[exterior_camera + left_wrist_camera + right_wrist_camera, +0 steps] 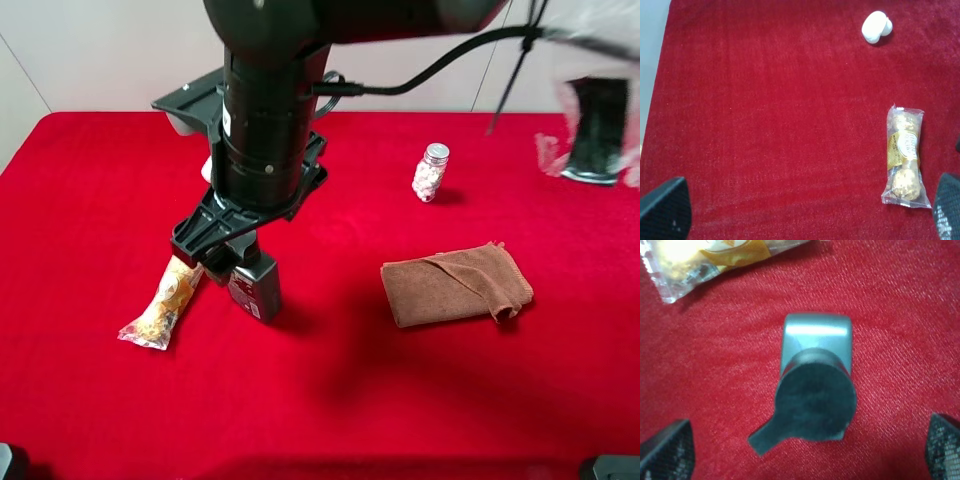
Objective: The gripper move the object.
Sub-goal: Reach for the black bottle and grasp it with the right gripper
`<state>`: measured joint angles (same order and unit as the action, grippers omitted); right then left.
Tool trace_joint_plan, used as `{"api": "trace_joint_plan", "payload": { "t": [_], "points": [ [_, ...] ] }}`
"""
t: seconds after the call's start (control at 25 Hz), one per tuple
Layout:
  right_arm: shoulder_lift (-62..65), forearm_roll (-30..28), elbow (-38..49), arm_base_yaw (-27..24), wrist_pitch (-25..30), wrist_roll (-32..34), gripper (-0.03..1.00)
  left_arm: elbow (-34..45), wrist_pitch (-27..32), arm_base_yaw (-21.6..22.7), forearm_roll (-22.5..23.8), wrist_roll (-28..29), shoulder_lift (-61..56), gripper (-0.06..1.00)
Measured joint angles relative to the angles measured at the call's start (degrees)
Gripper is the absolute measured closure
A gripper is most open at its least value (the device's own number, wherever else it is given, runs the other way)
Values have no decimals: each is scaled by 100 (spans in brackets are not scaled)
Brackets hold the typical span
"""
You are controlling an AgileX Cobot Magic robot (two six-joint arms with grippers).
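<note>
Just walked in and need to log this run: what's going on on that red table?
The right pincer hangs open directly above a small dark grey bottle that stands upright on the red cloth. One finger is on each side and neither touches it, so the bottle is not yet gripped. A snack packet lies just beside the bottle. A pill jar and a folded brown towel sit farther to the right. The left pincer is open and holds nothing.
</note>
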<state>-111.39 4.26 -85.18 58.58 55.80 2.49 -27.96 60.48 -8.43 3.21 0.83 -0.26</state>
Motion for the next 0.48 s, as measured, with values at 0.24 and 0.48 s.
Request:
{"api": "trace_joint_plan", "payload": {
  "t": [0.24, 0.48],
  "points": [
    [-311, -121, 0, 0, -289, 0, 28, 0, 0, 0, 0, 0, 0, -2],
    [-633, -258, 0, 0, -445, 0, 28, 0, 0, 0, 0, 0, 0, -2]
  ]
}}
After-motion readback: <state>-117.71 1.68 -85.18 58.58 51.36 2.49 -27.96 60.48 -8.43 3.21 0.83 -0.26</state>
